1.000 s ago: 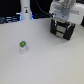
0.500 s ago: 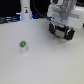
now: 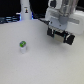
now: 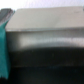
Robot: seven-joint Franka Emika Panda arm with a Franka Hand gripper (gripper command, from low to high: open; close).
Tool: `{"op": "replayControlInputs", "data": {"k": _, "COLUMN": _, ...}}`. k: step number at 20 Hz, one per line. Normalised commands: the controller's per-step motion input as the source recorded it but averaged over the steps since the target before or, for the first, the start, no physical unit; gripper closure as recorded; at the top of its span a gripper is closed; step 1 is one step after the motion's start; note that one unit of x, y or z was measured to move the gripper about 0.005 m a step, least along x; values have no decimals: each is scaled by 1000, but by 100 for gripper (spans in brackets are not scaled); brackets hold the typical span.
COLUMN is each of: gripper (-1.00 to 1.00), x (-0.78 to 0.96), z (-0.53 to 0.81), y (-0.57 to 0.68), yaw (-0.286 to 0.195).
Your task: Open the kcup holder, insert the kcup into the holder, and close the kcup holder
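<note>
One kcup (image 3: 22,46) upright on table (image 3: 40,65); one gripper (image 3: 62,37) well apart.

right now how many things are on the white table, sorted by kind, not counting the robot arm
pod cup with green top: 1
total: 1, standing on the white table. The gripper hides whatever is behind it in the exterior view, and the wrist view is too blurred to name anything.
</note>
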Motion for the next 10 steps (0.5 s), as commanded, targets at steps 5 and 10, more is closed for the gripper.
{"op": "replayControlInputs", "data": {"k": 5, "gripper": 100, "x": 884, "z": 304, "y": -283, "yaw": -41}}
{"op": "replayControlInputs", "data": {"k": 10, "gripper": -100, "x": 390, "z": 297, "y": -10, "yaw": -29}}
